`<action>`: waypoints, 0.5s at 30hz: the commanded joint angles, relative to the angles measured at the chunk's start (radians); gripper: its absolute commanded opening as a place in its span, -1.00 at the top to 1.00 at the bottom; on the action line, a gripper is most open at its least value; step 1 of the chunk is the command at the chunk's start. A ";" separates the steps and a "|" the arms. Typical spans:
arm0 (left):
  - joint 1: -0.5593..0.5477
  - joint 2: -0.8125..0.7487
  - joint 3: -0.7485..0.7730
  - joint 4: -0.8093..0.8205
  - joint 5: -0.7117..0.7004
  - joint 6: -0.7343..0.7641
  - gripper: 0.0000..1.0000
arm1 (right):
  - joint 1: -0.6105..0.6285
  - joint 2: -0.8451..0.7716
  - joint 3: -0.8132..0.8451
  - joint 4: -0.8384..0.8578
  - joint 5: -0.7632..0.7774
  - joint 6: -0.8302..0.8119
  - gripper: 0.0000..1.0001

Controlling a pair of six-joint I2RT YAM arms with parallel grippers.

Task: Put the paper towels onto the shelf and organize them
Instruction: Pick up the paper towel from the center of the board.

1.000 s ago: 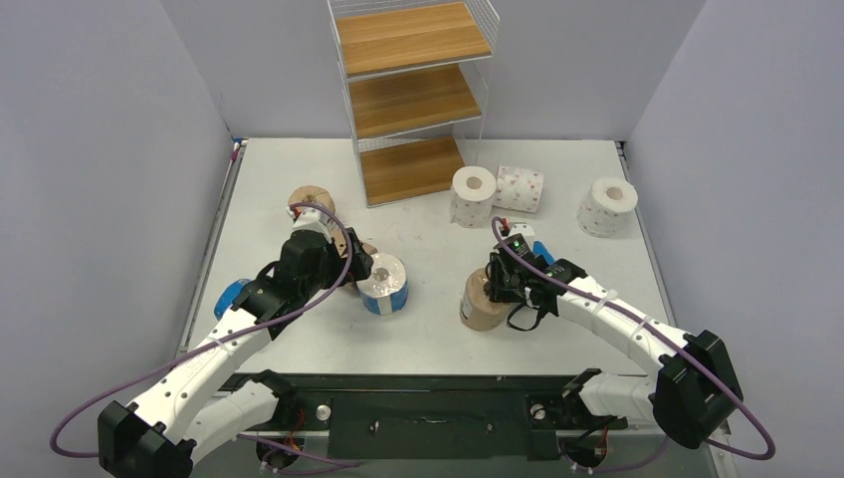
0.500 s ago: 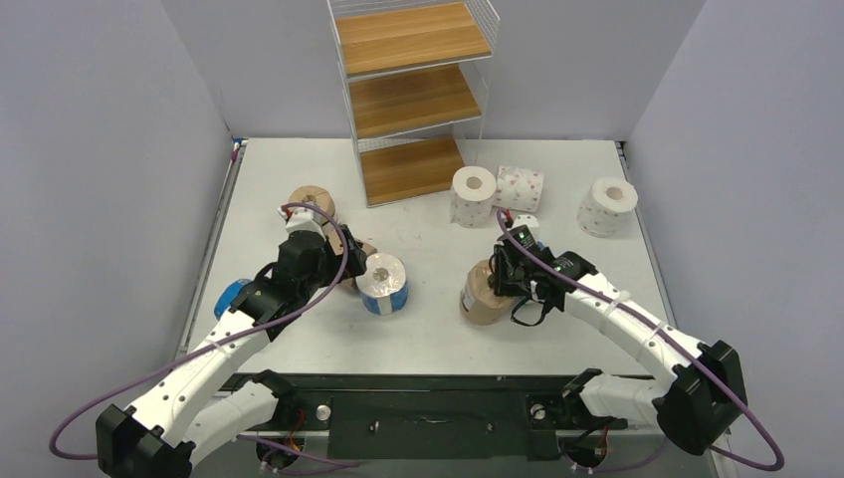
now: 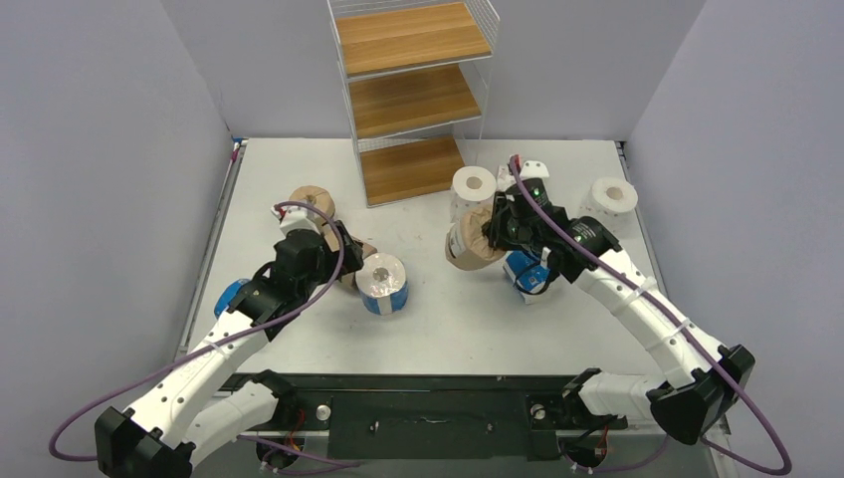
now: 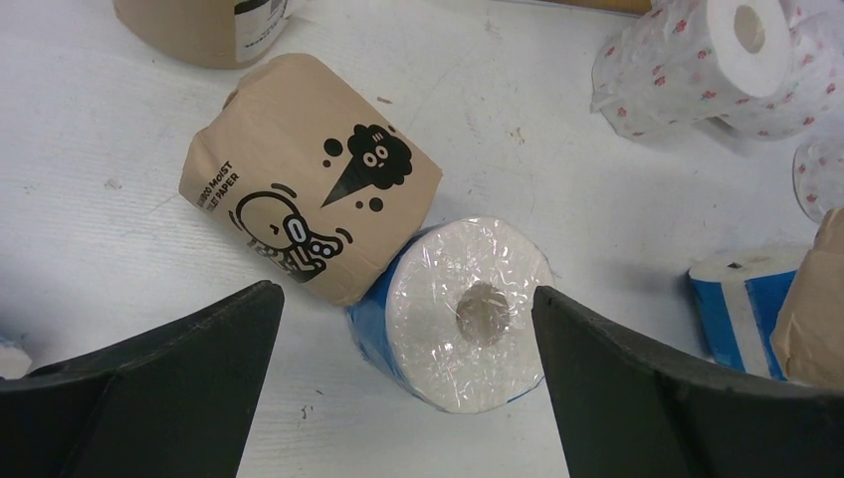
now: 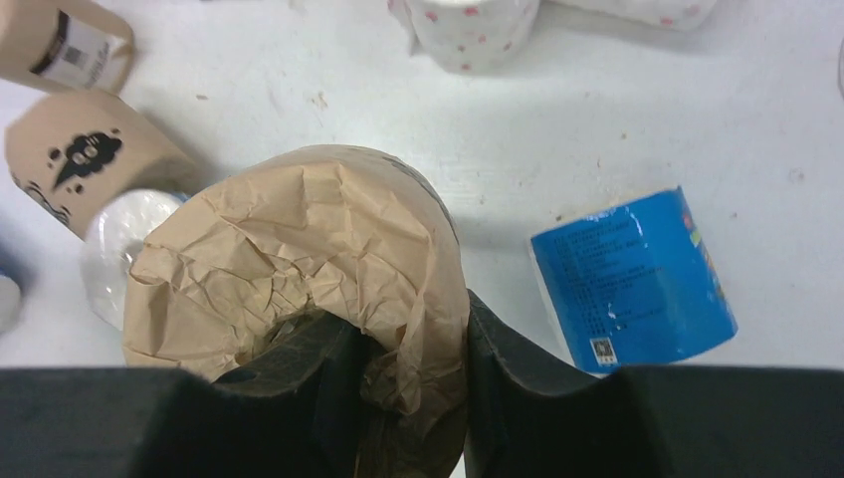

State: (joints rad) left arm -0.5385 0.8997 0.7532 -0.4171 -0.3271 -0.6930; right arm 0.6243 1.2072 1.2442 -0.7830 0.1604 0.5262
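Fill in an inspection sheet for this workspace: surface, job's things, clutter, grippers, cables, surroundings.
Surface: white table, lightly scuffed.
Job's things: shelf with all three boards bare; eight rolls on the table; a ninth, the brown roll, is held.
Clutter: nothing seen.
Grippers: left gripper open over a blue roll that touches a printed brown roll; right gripper shut on the brown roll's wall, one finger in the core.
Cables: a purple cable loops along each arm.
Surroundings: grey walls on three sides.
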 commanded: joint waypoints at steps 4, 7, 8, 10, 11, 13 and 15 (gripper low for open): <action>0.035 0.010 0.149 0.031 -0.023 -0.048 -0.93 | -0.005 0.151 0.261 0.027 0.044 -0.016 0.47; 0.039 0.011 0.168 0.055 -0.025 -0.055 -0.93 | -0.012 0.229 0.366 0.027 0.039 -0.013 0.47; 0.042 0.007 0.171 0.072 -0.032 -0.057 -0.93 | -0.013 0.242 0.384 0.027 0.039 -0.011 0.47; 0.047 0.001 0.171 0.104 -0.040 -0.061 -0.93 | -0.017 0.289 0.440 0.027 0.041 -0.005 0.47; 0.049 -0.001 0.171 0.116 -0.042 -0.062 -0.93 | -0.021 0.319 0.476 0.028 0.045 0.001 0.47; 0.054 -0.007 0.167 0.154 -0.045 -0.062 -0.93 | -0.030 0.360 0.527 0.037 0.047 0.016 0.47; 0.057 -0.007 0.165 0.193 -0.044 -0.057 -0.93 | -0.037 0.402 0.585 0.046 0.047 0.030 0.47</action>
State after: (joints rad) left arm -0.4938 0.9104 0.8845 -0.3481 -0.3504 -0.7437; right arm 0.6086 1.5642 1.7077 -0.7898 0.1783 0.5194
